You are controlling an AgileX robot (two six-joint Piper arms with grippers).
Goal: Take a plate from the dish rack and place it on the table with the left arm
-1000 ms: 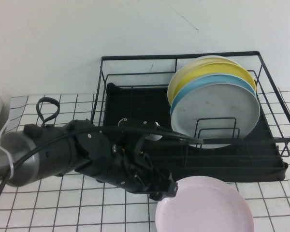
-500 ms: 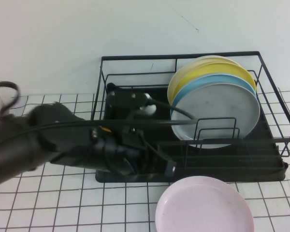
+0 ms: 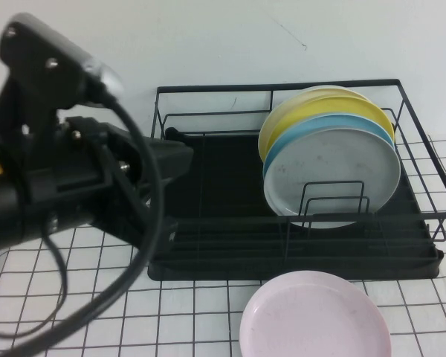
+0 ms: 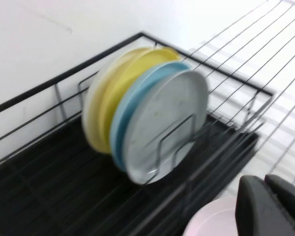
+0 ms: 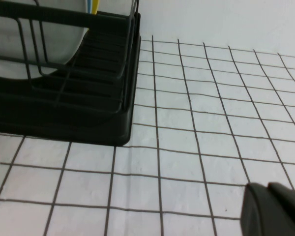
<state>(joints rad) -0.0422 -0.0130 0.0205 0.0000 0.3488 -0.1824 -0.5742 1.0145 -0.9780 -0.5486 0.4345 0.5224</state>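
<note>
A: High view, item one: the pale pink plate (image 3: pixel 315 316) lies flat on the gridded table (image 3: pixel 193 312) at the lower centre-right of the frame, just in front of the dish rack (image 3: pixel 297 175) and not held by anything.

B: Rack contents?

A: Four plates upright in the dividers at the right half of the frame: a grey plate (image 3: pixel 334 175) at the front, a blue plate (image 3: pixel 323 123) behind it, then a yellow plate (image 3: pixel 334 104) and a cream plate (image 3: pixel 312 93) at the back.

B: Left arm?

A: The left arm (image 3: pixel 67 163) fills the left of the frame, raised, well apart from the pink plate. The left gripper (image 4: pixel 273 206) shows at the lower right of the left wrist view; its fingers sit pressed together, holding nothing.

B: Right gripper?

A: The right gripper (image 5: pixel 275 209) appears at the lower right of the right wrist view, over bare grid beside the rack corner. It is shut, holding nothing.
</note>
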